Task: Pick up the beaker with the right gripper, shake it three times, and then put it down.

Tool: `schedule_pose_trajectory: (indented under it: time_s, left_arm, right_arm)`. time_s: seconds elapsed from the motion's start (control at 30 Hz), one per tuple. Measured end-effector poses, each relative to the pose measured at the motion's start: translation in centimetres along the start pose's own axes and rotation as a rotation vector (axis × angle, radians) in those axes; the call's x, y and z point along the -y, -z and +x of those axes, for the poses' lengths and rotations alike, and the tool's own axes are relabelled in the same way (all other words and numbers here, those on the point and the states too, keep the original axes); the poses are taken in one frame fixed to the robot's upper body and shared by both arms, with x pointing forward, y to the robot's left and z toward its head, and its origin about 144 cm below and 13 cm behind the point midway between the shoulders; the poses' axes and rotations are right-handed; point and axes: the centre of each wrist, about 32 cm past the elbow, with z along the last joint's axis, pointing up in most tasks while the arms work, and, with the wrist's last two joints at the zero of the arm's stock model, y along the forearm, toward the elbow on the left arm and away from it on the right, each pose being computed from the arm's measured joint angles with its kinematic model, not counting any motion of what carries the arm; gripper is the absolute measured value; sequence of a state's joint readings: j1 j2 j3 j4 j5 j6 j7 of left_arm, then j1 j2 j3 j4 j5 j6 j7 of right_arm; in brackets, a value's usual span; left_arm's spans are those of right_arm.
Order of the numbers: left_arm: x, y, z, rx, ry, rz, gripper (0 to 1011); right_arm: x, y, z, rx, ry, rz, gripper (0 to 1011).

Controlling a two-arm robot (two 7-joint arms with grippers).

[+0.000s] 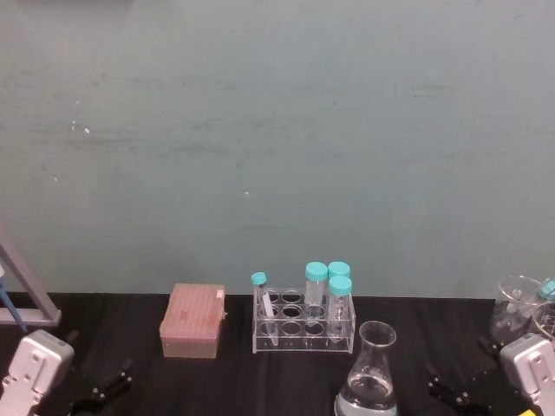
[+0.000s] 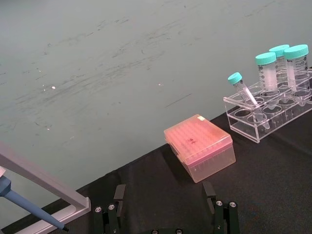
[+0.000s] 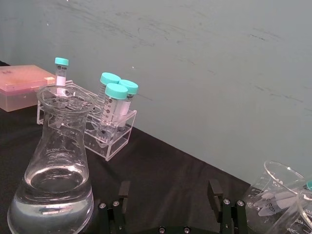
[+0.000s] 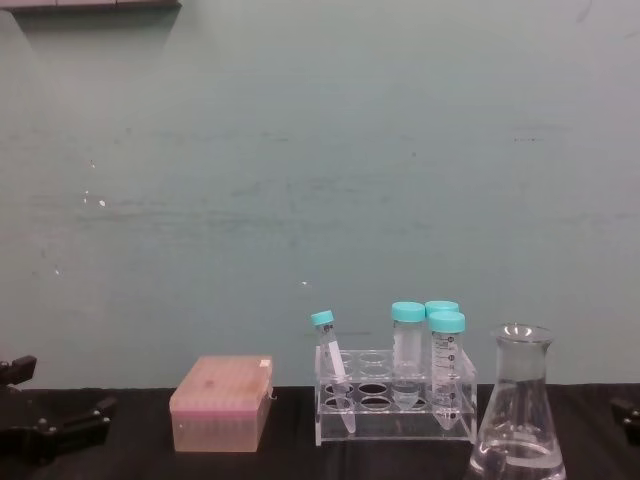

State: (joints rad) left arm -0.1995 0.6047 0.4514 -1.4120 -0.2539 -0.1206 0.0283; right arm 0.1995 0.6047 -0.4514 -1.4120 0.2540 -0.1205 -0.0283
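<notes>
Low at the right end of the black bench (image 1: 234,386), the right tool (image 3: 168,202) sits with its two fingers spread wide. It holds nothing and is not touching the flask (image 3: 53,165). The flask stands upright on the bench near that tool, on its left, in front of the tube rack (image 3: 92,129). It is clear glass — wide bottom, thin neck — with some clear water inside. The left tool (image 2: 165,200) sits far to the left, spread open too.
</notes>
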Motion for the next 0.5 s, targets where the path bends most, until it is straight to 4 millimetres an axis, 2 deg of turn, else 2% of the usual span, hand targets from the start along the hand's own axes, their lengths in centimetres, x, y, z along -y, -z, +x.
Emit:
schedule_pose_trajectory:
  time_s: [0.5]
  left_arm:
    - [0.00, 0.00, 0.00, 0.000, 0.000, 0.000, 1000]
  right_arm:
    - [0.00, 0.00, 0.00, 0.000, 0.000, 0.000, 1000]
